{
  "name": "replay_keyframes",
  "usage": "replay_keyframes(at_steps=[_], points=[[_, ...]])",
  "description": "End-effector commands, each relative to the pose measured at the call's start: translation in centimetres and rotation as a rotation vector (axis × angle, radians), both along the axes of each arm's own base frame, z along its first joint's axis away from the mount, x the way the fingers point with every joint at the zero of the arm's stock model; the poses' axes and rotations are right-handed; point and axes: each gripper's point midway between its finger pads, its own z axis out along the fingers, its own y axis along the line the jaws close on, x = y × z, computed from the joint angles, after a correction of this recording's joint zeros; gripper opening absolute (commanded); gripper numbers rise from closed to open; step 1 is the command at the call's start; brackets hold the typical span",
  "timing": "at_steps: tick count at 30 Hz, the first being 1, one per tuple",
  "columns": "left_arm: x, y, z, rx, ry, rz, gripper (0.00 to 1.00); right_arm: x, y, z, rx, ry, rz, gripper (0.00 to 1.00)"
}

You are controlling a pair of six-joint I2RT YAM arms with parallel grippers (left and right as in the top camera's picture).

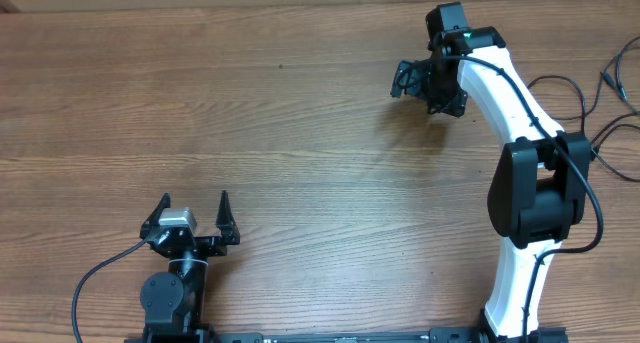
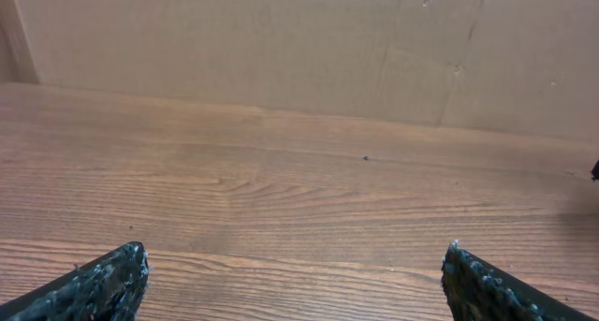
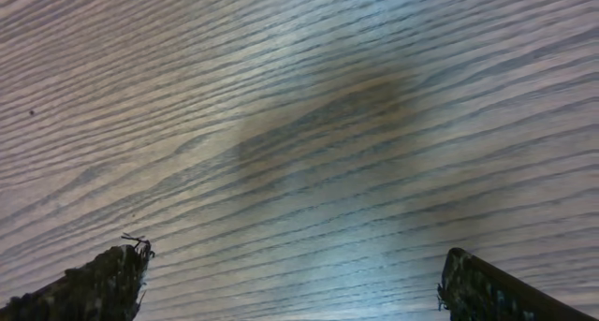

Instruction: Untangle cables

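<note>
Hovering over the table [image 1: 300,143], my right tool [image 1: 402,81] is released, its jaws wide with only wood grain between them. My left tool [image 1: 194,199] is released too, well apart from the right arm [image 1: 525,123]. Thin black strands that I take for the cables [image 1: 606,79] lie just beyond the right arm, on its outer side, trailing out of view. No bundle shows. I judge my right tool nearer, though it points away from them.

Wood-grain table [image 1: 300,133], brown cardboard wall [image 2: 281,40] behind its far edge
</note>
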Motion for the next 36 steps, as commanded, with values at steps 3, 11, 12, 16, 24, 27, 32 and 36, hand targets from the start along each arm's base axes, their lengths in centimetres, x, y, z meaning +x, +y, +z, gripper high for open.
replay_keyframes(at_steps=[3,11,12,16,24,27,32,36], points=[[0.0,0.3,0.1,0.021,-0.009,0.016,1.00,0.9,-1.5,7.5,-0.058,-0.187,-0.027,1.00],[0.0,0.3,0.1,0.020,-0.009,0.015,1.00,0.9,-2.9,15.2,-0.094,-0.390,-0.067,1.00],[0.0,0.3,0.1,0.021,-0.009,0.016,1.00,0.8,-2.9,16.0,-0.090,-0.409,-0.068,1.00],[0.0,0.3,0.1,0.020,-0.009,0.015,1.00,0.3,-3.0,18.0,-0.081,-0.482,-0.076,1.00],[0.0,0.3,0.1,0.020,-0.008,0.015,1.00,-2.5,-4.0,17.5,-0.085,-0.597,-0.101,1.00],[0.0,0.3,0.1,0.020,-0.008,0.015,1.00,-3.7,-4.3,16.6,-0.079,-0.665,-0.112,1.00],[0.0,0.3,0.1,0.020,-0.008,0.015,1.00,-5.8,-4.7,15.0,-0.050,-0.812,-0.128,1.00],[0.0,0.3,0.1,0.020,-0.008,0.015,1.00,-7.8,-5.0,13.8,-0.028,-0.914,-0.137,1.00]])
